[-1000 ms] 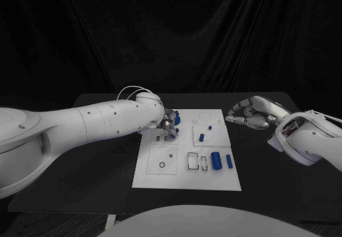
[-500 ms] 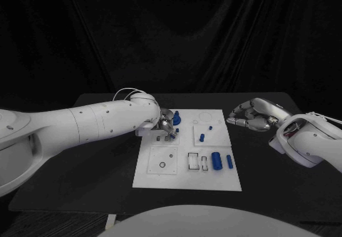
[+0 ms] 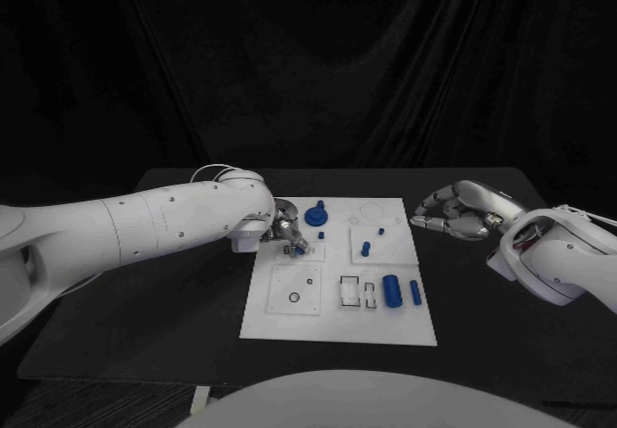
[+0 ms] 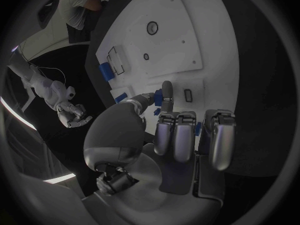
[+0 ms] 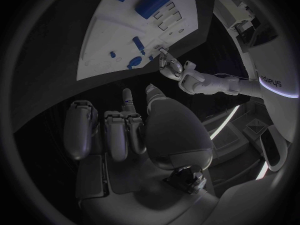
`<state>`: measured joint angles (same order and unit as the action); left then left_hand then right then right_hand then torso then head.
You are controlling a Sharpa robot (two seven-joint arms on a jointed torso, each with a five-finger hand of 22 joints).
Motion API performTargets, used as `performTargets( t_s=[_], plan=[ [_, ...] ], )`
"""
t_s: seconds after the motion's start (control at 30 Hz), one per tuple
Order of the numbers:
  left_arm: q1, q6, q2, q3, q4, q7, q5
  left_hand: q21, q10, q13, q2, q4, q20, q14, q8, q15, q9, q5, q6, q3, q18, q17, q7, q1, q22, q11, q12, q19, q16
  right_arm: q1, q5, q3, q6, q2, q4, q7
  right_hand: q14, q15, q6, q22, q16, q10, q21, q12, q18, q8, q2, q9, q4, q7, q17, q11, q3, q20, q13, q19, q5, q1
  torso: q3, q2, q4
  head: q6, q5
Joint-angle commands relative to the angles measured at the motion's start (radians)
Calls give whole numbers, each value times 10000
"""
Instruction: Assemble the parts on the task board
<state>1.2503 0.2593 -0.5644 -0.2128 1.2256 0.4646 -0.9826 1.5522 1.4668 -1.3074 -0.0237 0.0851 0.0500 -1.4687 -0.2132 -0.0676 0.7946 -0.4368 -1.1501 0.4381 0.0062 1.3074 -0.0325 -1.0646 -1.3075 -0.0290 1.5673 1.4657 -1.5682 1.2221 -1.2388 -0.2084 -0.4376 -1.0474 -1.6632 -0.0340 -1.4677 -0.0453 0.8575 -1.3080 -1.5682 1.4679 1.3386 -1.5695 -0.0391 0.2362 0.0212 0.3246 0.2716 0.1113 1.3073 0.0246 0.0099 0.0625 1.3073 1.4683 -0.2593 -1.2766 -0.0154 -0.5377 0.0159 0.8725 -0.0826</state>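
Pinching a small blue part w/ my left hand over the board's far-left area.
Thumb and one finger hold the part; other fingers curl loosely, apart from it. My right hand hovers over the desk just off the board's far-right corner, fingers curled in, nothing in them. On the board: blue knob near my left hand, two small pegs mid-board, two bigger blue cylinders lying toward the near-right.
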Motion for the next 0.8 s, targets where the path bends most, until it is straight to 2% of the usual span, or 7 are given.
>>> performTargets(
  t_s=[0.03,0.4,0.8],
  plan=[
    [-11,-321,-34,9,81,401,306,-35,1040,-2634,10,-542,-24,-1021,15,23,16,64,39,573,15,2634,2,88,-2516,9,35,800,-26,-29,-17,6,100,12,16,-199,-1001,79,78,-1844,74,1029,-70,-13,-189,34,-16,-17,-46,13,2539,62,9,72,2635,42,-36,-119,-2,8,-5,1,-17],
    [-11,-580,-82,7,127,504,312,-73,1040,-2634,32,-513,-20,-1021,38,24,21,58,73,603,28,2634,-2,118,-2497,10,35,758,-26,-36,-16,6,139,41,39,-215,-999,79,91,-1843,81,1029,-76,-13,-190,41,-6,-19,-54,11,2532,61,16,74,2635,39,-61,-148,2,-4,2,1,0],
    [-46,-782,9,3,-51,542,312,-100,1040,-2634,78,-466,-15,-1021,72,28,24,125,113,636,38,2634,-15,155,-2484,18,35,729,-26,-38,-16,6,124,36,29,-208,-998,80,101,-1838,84,1029,-96,-13,-194,47,-5,-28,-72,12,2529,61,21,76,2635,32,-133,-203,-2,3,13,1,-31]
  ],
)
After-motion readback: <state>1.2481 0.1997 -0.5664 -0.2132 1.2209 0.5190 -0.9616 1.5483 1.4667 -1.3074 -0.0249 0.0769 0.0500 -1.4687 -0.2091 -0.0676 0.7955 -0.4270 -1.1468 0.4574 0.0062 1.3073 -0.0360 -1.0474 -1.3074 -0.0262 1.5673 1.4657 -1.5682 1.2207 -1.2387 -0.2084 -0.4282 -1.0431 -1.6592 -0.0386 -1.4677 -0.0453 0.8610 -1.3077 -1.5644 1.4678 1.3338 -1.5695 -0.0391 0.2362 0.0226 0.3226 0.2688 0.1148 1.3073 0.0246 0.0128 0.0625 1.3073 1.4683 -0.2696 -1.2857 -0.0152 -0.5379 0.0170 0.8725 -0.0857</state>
